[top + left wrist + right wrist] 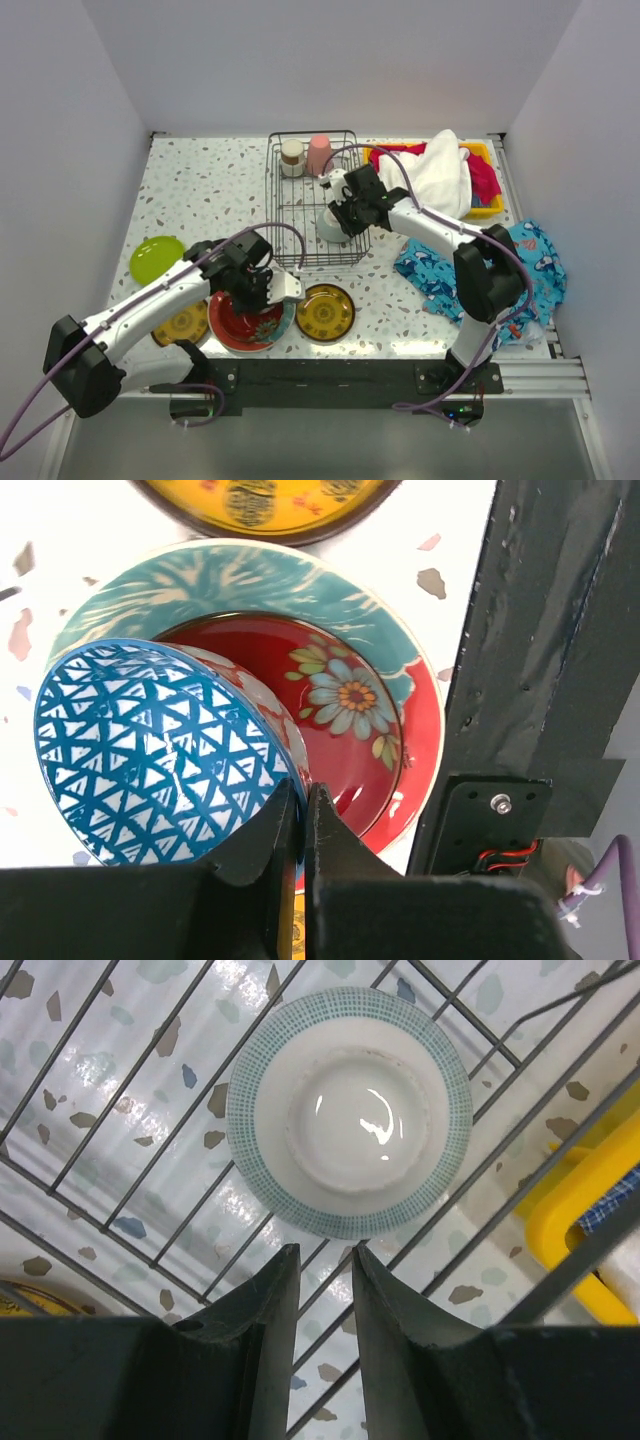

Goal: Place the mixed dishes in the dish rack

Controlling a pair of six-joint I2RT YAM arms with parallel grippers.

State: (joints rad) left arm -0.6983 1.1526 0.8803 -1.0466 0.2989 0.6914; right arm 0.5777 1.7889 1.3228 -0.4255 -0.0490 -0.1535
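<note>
My left gripper point(303, 798) is shut on the rim of a blue triangle-patterned bowl point(150, 760). The bowl is tipped on its side over the red teal-rimmed plate point(350, 710), near the table's front. My right gripper point(326, 1255) is open with nothing between its fingers. It hovers just above a white bowl with a blue-dotted band point(350, 1125), which lies upside down inside the dish rack point(313, 200). A pink cup point(319, 153) and a cream cup point(291, 156) stand at the rack's far end.
Amber patterned plates lie to the right point(325, 312) and left point(182, 323) of the red plate. A lime-green plate point(157, 258) lies at the left. A yellow bin point(484, 178) heaped with cloths stands right of the rack. A blue fish-print cloth point(510, 270) is spread in front of it.
</note>
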